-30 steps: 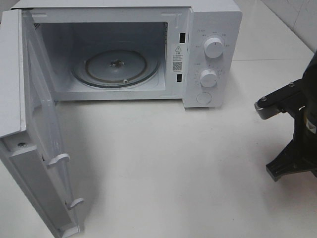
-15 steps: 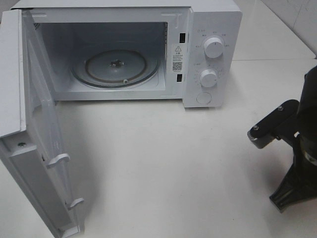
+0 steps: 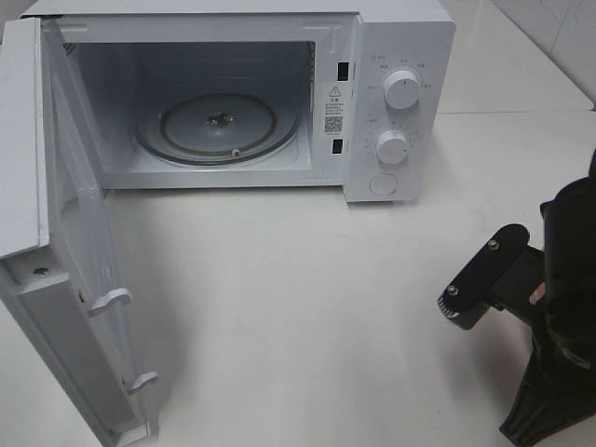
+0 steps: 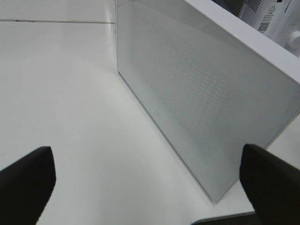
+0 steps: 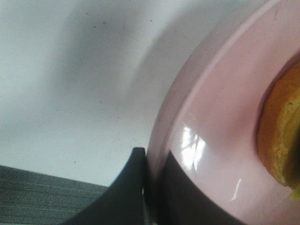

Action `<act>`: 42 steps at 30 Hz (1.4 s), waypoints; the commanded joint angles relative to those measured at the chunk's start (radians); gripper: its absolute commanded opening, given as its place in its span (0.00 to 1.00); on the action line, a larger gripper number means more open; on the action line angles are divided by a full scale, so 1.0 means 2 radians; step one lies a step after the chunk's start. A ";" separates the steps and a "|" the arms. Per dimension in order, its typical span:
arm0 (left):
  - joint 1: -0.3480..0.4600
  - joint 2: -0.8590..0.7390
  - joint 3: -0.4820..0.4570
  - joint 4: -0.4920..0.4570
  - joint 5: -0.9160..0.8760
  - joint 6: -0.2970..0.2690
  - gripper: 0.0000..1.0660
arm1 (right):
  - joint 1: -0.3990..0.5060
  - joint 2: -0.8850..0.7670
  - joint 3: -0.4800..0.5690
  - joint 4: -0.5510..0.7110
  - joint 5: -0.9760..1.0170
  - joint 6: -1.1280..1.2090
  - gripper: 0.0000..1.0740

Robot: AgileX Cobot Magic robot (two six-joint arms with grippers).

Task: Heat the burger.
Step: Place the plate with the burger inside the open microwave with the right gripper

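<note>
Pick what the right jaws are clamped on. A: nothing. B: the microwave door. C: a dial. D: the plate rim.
D: the right wrist view shows the right gripper pinching the rim of the plate, which carries the burger.

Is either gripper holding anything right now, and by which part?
The right gripper is shut on the pink plate, pinching its rim; the burger sits on that plate. The left gripper is open, holding nothing.
</note>
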 commanded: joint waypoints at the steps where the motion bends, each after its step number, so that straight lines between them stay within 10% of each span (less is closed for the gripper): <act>1: 0.001 -0.008 0.001 -0.001 0.000 0.001 0.94 | 0.019 -0.002 0.002 -0.035 0.022 0.006 0.00; 27: 0.001 -0.008 0.001 -0.001 0.000 0.001 0.94 | 0.169 -0.002 0.002 -0.074 0.005 -0.005 0.00; 42: 0.001 -0.008 0.001 -0.001 0.000 0.001 0.94 | 0.183 -0.002 0.002 -0.106 -0.034 -0.054 0.01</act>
